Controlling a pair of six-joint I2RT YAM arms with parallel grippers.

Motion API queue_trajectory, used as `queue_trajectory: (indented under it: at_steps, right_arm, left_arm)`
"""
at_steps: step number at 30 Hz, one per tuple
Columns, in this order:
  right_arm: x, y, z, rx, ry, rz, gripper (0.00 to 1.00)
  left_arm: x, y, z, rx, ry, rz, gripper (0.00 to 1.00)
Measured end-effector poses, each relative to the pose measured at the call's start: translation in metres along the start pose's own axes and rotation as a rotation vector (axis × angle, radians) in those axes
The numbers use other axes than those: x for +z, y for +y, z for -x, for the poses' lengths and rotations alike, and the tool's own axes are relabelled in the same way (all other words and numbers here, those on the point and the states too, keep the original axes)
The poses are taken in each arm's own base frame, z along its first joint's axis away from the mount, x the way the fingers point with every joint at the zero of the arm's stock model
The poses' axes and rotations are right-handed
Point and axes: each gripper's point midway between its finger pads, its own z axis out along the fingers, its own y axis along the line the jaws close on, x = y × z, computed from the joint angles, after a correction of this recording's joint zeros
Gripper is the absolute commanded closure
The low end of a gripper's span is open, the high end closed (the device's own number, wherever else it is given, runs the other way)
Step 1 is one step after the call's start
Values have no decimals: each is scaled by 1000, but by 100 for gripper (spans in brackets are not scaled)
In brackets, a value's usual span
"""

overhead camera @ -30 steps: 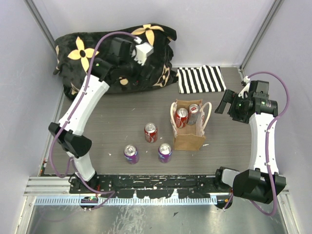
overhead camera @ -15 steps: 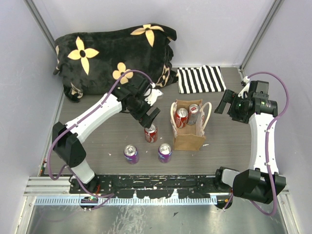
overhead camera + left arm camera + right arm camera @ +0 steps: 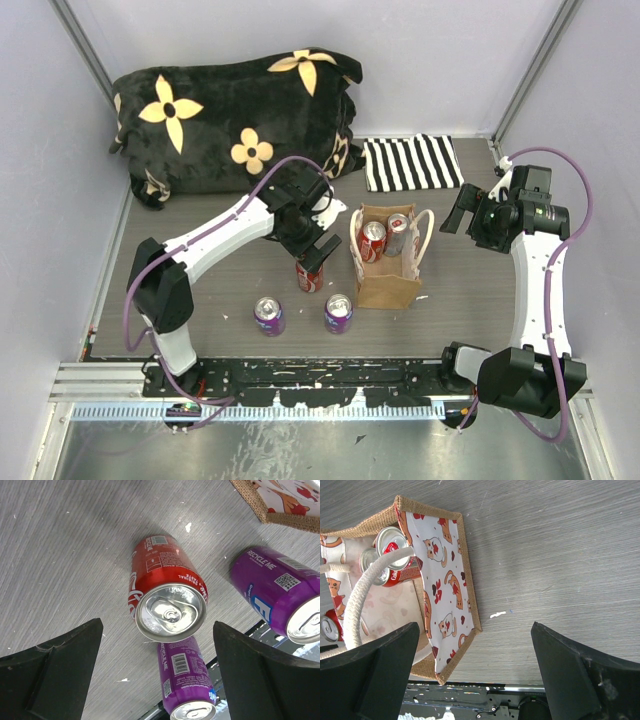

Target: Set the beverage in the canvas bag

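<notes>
Grey table point(image 3: 240, 285): L gripper point(image 3: 314, 250), jaws spread, hovers over upright red can point(image 3: 167, 595) just left of canvas bag point(image 3: 388, 288); R gripper point(image 3: 455, 222), also spread, idles right of bag. Next: lower, pinch can.

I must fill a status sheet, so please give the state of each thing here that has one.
Bag: upright, open, two cans inside.
Red can: upright on the table, not held.
Purple cans: both upright on the table.
Left gripper: open, empty, above the red can.
Right gripper: open, empty, beside the bag.
Striped cloth: lying flat.
</notes>
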Motion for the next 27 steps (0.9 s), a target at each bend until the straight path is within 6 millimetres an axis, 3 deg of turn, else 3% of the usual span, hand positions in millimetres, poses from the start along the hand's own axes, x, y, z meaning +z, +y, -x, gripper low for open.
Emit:
queue_trajectory:
  at_steps: [27]
  right_arm:
    - [-5,1,0,-5,-18,2,0]
  left_arm:
    - [27,-7,0,8,24,23,4]
